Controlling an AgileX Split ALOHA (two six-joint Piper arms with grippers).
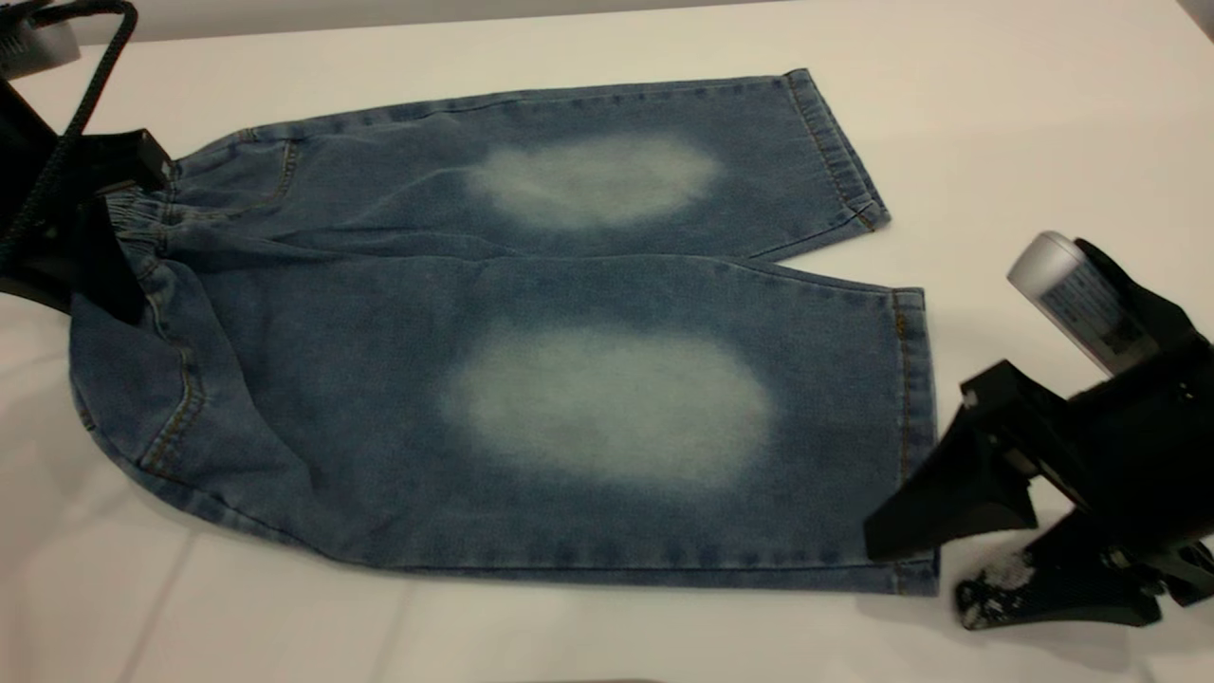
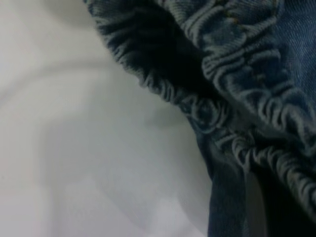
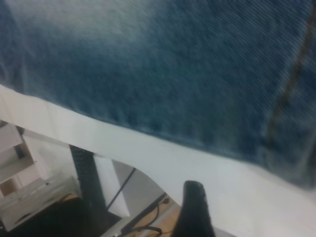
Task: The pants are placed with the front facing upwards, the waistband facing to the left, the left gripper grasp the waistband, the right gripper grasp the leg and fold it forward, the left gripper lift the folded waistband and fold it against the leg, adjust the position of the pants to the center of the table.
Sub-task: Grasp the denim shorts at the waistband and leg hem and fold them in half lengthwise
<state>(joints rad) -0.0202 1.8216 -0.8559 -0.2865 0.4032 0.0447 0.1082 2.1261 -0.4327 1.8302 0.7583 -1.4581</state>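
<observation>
The pants (image 1: pixel 588 285) lie flat on the white table (image 1: pixel 996 95), front up, both legs running right, a pale oval on each. Their ruffled waistband (image 1: pixel 133 213) is at the left end, bunched and slightly raised. My left gripper (image 1: pixel 95 256) sits on it there, shut on the waistband; the left wrist view shows the gathered waistband (image 2: pixel 237 64) close up, running into the jaws. My right gripper (image 1: pixel 915 574) is open at the near leg's hem corner, one finger over the hem, the other on the table beside it. One fingertip (image 3: pixel 195 212) shows below the denim (image 3: pixel 173 64).
The table's near edge (image 3: pixel 197 158) runs close under the right gripper; beyond it lie white frames and cables (image 3: pixel 138 217) on the floor. A silver cylinder (image 1: pixel 1072 294) sits on the right arm. Bare tabletop surrounds the pants.
</observation>
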